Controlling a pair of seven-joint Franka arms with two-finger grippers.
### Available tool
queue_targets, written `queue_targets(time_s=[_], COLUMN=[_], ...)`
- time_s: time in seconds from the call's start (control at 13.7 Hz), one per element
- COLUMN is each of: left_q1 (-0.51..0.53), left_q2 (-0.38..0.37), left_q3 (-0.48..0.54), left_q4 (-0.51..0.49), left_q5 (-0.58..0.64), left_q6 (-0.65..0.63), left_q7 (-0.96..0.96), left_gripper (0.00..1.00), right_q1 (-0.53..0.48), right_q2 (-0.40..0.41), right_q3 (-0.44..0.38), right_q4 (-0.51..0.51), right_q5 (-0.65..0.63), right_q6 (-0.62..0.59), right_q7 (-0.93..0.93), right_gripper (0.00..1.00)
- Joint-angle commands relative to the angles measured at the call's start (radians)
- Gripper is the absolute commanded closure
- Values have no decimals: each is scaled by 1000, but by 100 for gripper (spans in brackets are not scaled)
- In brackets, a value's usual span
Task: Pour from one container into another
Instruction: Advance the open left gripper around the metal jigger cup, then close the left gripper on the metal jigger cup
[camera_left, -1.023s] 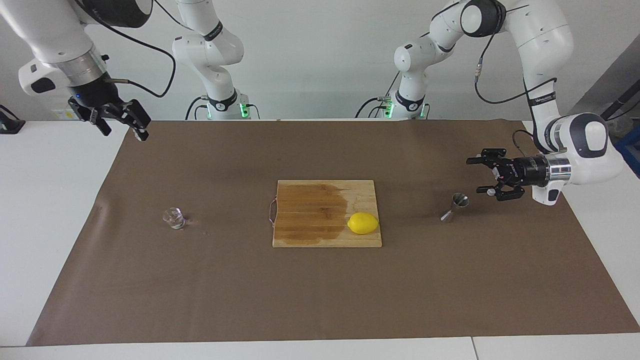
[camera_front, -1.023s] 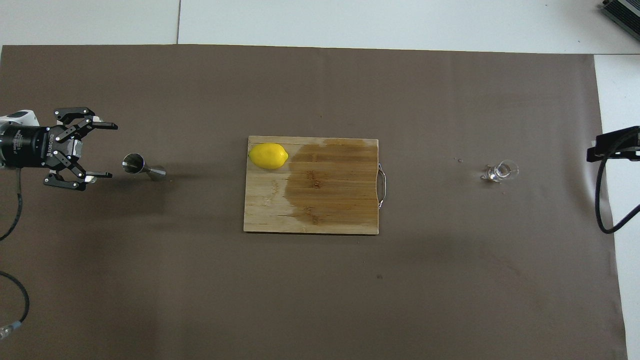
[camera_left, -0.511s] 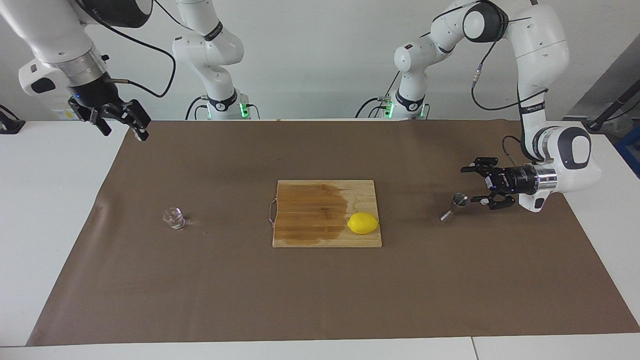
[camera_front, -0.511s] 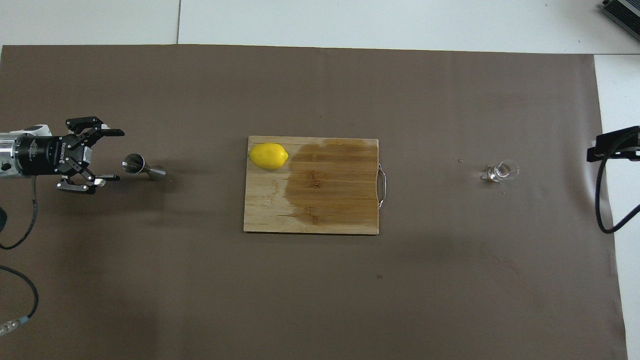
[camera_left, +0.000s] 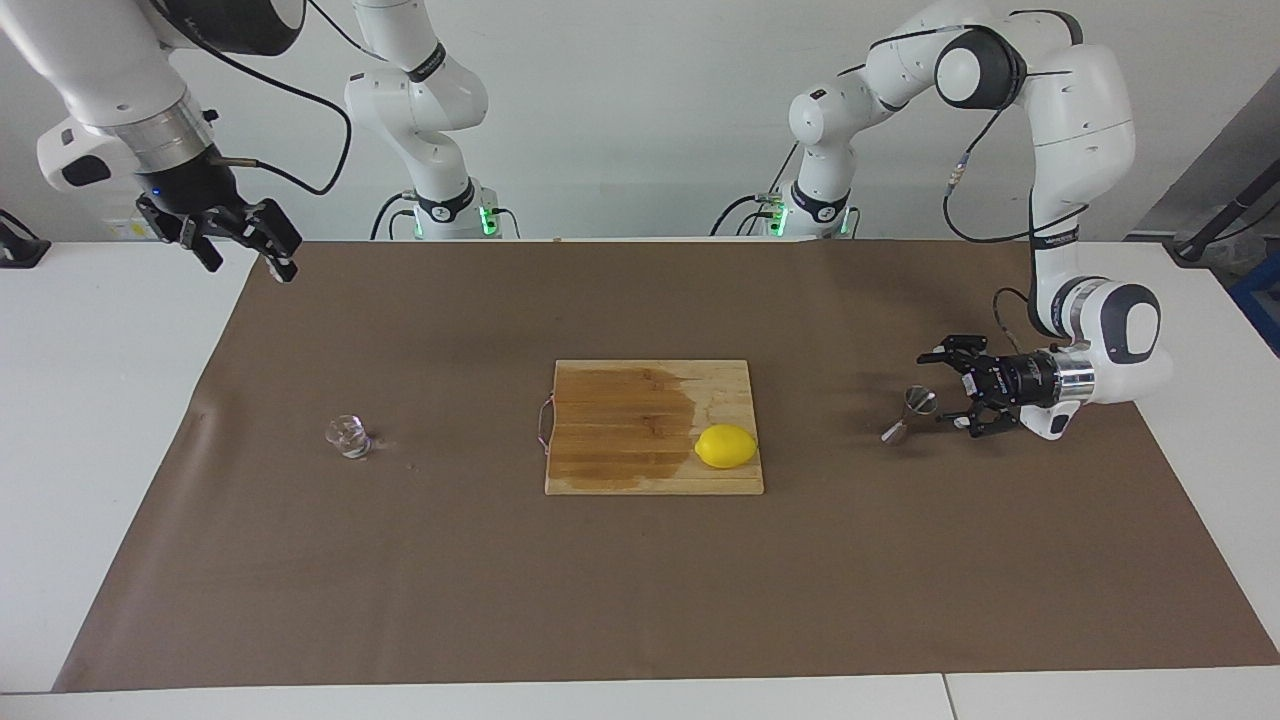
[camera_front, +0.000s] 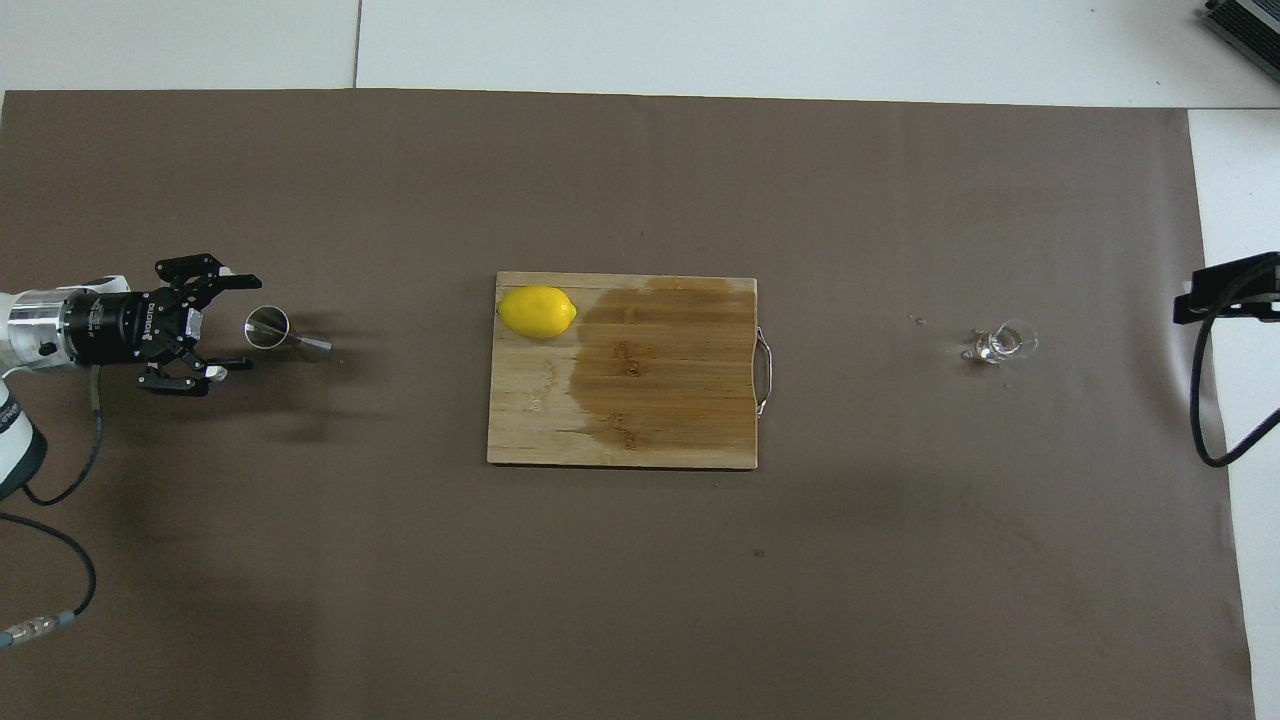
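Note:
The small steel jigger (camera_left: 910, 412) (camera_front: 278, 334) stands on the brown mat toward the left arm's end of the table. My left gripper (camera_left: 935, 388) (camera_front: 250, 323) is low and level beside it, open. Its fingertips reach either side of the jigger's upper cone, and a gap shows on both sides. The tiny clear glass cup (camera_left: 348, 436) (camera_front: 998, 345) stands alone on the mat toward the right arm's end. My right gripper (camera_left: 248, 260) waits open, high by the mat's edge at that end, well apart from the cup.
A wooden cutting board (camera_left: 620, 440) (camera_front: 650, 400) with a dark wet patch lies mid-table. A yellow lemon (camera_left: 726, 446) (camera_front: 537, 311) rests on its corner toward the jigger. The brown mat (camera_left: 640, 600) covers most of the white table.
My left gripper has come down and moved in toward the jigger, its open fingers now flanking the upper cone. The right arm, the cup and the lemon have not moved.

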Motion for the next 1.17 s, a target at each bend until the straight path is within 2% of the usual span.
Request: queue_targets(time_s=[0.0, 0.22, 1.1], left_q1=[11, 11, 0], left_q2=[18, 41, 52], left_q3=[-11, -11, -11], left_q4=[8, 6, -21], left_q5=[-16, -16, 21], left_q6=[10, 11, 51], left_q7=[9, 72, 160], left_gripper=[0, 0, 0], right_q1=[-6, -6, -6], right_q2=[-24, -24, -24], right_q3=[5, 5, 5], right_q4=[-26, -26, -26], right_q5=[17, 17, 17], right_q6=[3, 3, 3], right_q7=[-5, -5, -5], right_gripper=[0, 0, 0])
